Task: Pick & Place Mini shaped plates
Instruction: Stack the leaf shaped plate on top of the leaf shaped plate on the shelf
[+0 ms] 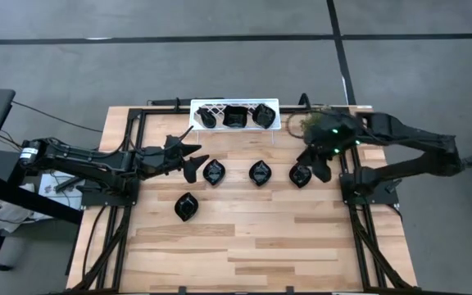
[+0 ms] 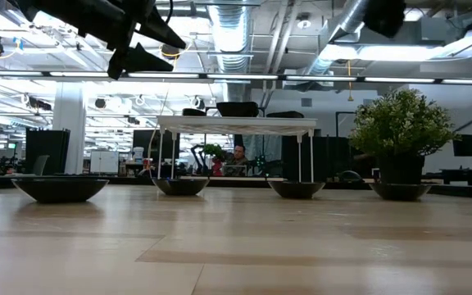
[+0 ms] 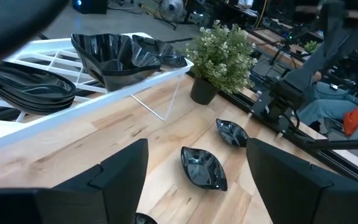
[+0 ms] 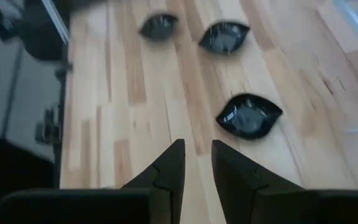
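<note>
Four glossy black mini plates lie on the wooden table: three in a row and one nearer. More plates are stacked in the white rack at the far edge. My left gripper is open and raised, just left of the row's left plate. In its wrist view two plates show ahead. My right gripper hovers right of the row's right plate, its fingers only a narrow gap apart and holding nothing.
A small potted plant stands at the far right corner beside the rack. Black frame rails run along both table sides. Bare wood lies toward the near edge. A person sits in the room behind.
</note>
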Controlling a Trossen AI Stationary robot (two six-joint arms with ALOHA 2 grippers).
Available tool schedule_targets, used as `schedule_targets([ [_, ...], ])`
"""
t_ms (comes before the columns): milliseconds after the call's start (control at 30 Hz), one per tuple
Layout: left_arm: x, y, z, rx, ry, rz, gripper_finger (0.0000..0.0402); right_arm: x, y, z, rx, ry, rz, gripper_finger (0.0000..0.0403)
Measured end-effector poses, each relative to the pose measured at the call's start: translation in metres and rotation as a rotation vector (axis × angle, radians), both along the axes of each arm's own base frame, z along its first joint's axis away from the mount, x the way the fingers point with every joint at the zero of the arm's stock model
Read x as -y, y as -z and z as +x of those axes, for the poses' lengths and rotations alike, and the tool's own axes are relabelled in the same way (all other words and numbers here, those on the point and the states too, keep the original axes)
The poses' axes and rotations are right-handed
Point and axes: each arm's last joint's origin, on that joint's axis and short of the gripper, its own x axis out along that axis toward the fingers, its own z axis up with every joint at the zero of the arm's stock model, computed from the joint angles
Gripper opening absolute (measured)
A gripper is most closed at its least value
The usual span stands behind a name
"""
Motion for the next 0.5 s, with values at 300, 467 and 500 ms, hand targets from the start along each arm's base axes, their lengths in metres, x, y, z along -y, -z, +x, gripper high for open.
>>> schedule_targets([
  [300,0.003,0.000,0.001,0.000,0.097,-0.045,0.0275,-0.008,0.043,-0.047,0.389,0.105,0.079,0.0075],
  [467,0.003,0.000,0.001,0.003,0.109,-0.060,0.0271,-0.011,0.064,-0.065,0.523,0.152,0.120,0.0075],
  [500,0.003,0.000,0.001,0.010,0.102,-0.076,0.0270,-0.011,0.067,-0.069,0.533,0.163,0.124,0.0075],
])
